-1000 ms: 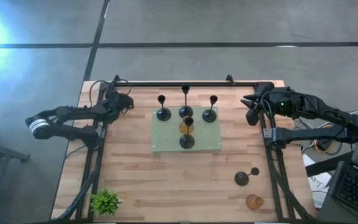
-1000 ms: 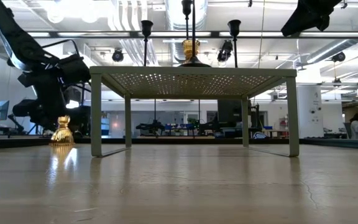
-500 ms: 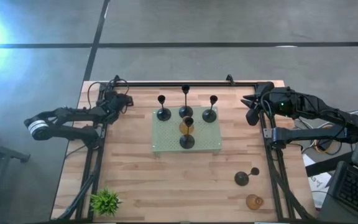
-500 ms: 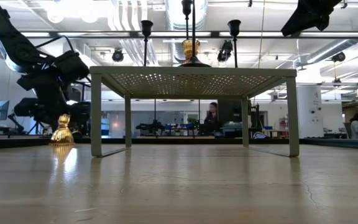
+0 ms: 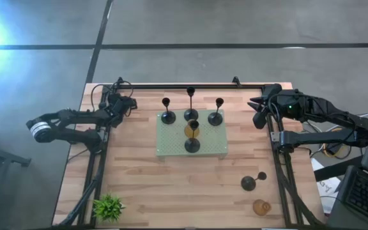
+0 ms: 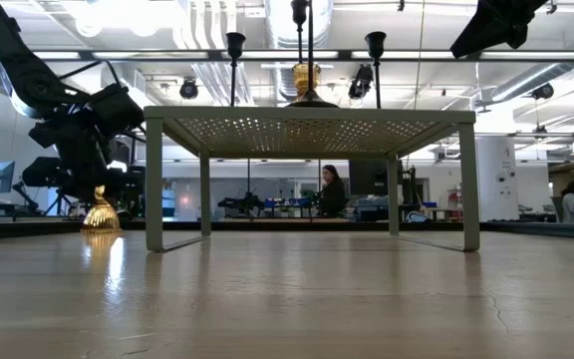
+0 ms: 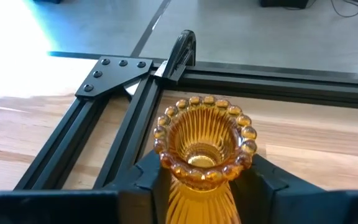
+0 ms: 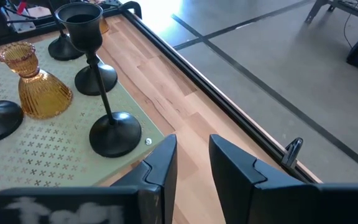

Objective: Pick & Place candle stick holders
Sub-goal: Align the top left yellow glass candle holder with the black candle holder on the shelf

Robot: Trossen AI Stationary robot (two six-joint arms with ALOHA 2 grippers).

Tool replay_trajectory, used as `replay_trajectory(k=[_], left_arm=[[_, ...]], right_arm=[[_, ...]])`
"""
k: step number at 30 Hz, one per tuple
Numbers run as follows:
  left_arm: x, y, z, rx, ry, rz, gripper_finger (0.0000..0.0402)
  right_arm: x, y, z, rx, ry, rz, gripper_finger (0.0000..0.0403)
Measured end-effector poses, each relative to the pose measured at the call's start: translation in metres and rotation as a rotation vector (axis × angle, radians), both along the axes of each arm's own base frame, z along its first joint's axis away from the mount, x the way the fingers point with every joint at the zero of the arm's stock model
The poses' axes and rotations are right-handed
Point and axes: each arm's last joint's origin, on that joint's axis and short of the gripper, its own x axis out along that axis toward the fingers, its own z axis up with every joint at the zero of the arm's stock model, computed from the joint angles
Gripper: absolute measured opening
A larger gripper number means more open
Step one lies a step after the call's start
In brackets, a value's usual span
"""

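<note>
An amber candle stick holder (image 7: pixel 204 143) stands at the table's far left, its base on the wood (image 6: pixel 100 221). My left gripper (image 7: pixel 207 180) is shut on it and hides it in the high view (image 5: pixel 124 104). Several black holders (image 5: pixel 167 117) (image 5: pixel 215 118) and one amber holder (image 5: pixel 191 130) stand on the pale green perforated stand (image 5: pixel 171 150). A black holder (image 5: pixel 248 184) and an amber one (image 5: pixel 261 207) sit on the wood near the right front. My right gripper (image 8: pixel 192 155) waits open at the far right (image 5: pixel 258 118). My left gripper has the amber holder's ribbed neck (image 7: pixel 197 190), just under the beaded rim, between its two fingers (image 7: pixel 146 180). The fingers come slanting down from the table's left side. The holder stands about upright with its base on the table.
A black frame rail (image 5: pixel 190 86) runs along the far edge, with side rails (image 5: pixel 98 172) (image 5: pixel 285 185) down both sides. A small green plant (image 5: pixel 108 207) sits at the near left corner. Bare wood (image 5: pixel 177 191) lies in front of the stand.
My left gripper has shifted slightly at the amber holder near the far left corner. The holder has stayed on the table.
</note>
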Motion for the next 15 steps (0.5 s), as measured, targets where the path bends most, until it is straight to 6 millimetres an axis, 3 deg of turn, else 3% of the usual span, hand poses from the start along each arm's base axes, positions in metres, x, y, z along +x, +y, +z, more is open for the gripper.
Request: replay_trajectory(k=[15], left_arm=[[0.0041,0.0005,0.0058,-0.029,-0.026,-0.118,0.0128]], right_arm=[[-0.0001,0.0000,-0.0001,0.000,0.002,0.001,0.0072]])
